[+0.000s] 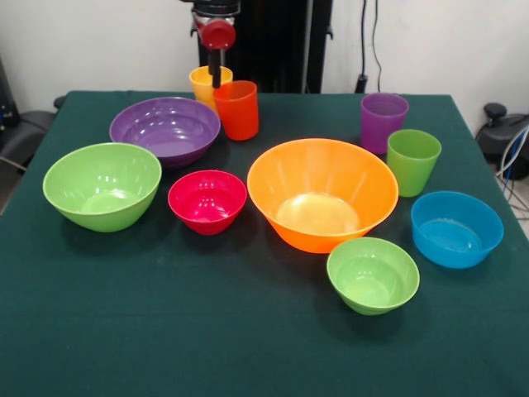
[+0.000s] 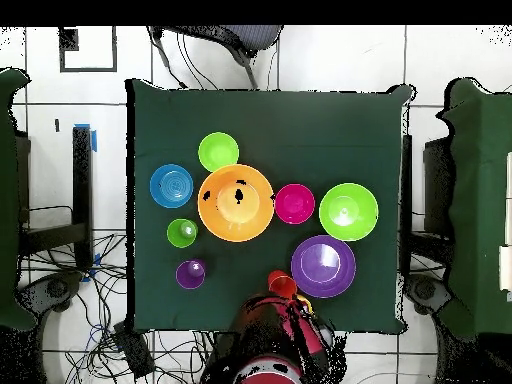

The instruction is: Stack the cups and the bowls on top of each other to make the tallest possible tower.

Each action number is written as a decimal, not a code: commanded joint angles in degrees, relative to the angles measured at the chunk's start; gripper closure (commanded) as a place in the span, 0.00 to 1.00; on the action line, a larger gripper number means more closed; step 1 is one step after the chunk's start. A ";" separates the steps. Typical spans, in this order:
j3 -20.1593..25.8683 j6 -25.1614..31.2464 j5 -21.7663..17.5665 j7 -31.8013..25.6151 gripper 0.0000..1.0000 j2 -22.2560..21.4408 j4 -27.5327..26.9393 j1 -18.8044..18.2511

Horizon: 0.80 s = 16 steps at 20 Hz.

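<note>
Six bowls stand apart on the green table: orange bowl (image 1: 322, 194) in the middle, purple bowl (image 1: 165, 130), big light green bowl (image 1: 102, 185), magenta-red bowl (image 1: 207, 200), small light green bowl (image 1: 373, 275) and blue bowl (image 1: 456, 228). Four cups stand upright: yellow cup (image 1: 202, 83), orange-red cup (image 1: 237, 110), purple cup (image 1: 383, 121) and green cup (image 1: 412, 161). My gripper (image 1: 216, 78) hangs at the far edge, just above the gap between the yellow and orange-red cups. It holds nothing that I can see. In the overhead view the orange bowl (image 2: 236, 202) is central and the arm (image 2: 285, 330) reaches to the orange-red cup (image 2: 283, 286).
The dark green cloth table (image 1: 248, 347) has open room along its near side in the front view. Cables and chairs lie around the table on the floor. The robot pedestal (image 1: 248, 41) stands behind the yellow cup.
</note>
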 commanded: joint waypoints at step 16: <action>16.70 5.65 -5.16 -8.97 0.00 -2.28 3.48 -3.47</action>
